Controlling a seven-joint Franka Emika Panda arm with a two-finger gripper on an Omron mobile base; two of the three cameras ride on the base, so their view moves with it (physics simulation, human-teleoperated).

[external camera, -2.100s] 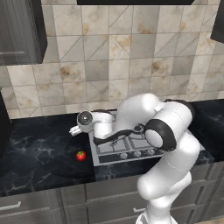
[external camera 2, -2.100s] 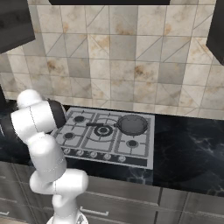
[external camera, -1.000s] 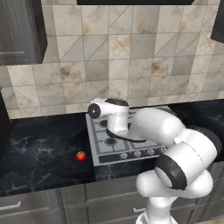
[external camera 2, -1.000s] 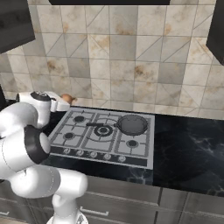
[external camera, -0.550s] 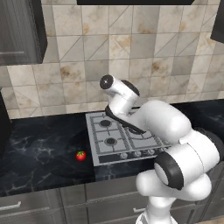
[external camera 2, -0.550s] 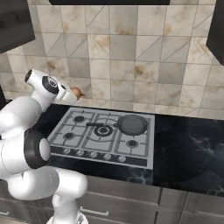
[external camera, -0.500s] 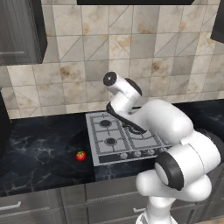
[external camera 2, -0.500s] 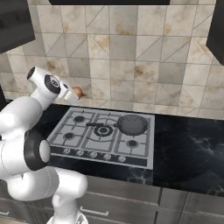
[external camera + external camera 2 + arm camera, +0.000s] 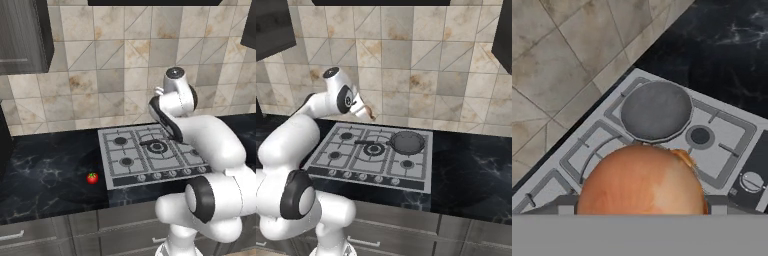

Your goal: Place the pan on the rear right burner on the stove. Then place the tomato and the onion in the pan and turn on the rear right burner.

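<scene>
The brownish-orange onion (image 9: 642,182) sits between the fingers of my gripper (image 9: 641,202), which is shut on it. In the right base view the gripper (image 9: 367,111) hangs in the air over the back left of the stove (image 9: 356,164), with the onion (image 9: 370,113) at its tip. The dark grey pan (image 9: 407,142) rests on the rear right burner, which it hides, and its thin handle points left. Seen from the hand, the pan (image 9: 656,110) lies just beyond the onion. The red tomato (image 9: 92,178) lies on the black counter left of the stove (image 9: 150,165).
A row of small knobs (image 9: 363,176) runs along the stove's front edge. The front right burner (image 9: 700,135) lies beside the pan. The tiled wall (image 9: 406,65) rises close behind the stove. Black counter (image 9: 471,170) stretches to the stove's right.
The arm has swung up and to the right from the counter left of the stove, carrying the onion over the stove toward the pan. Tomato and pan have stayed put.
</scene>
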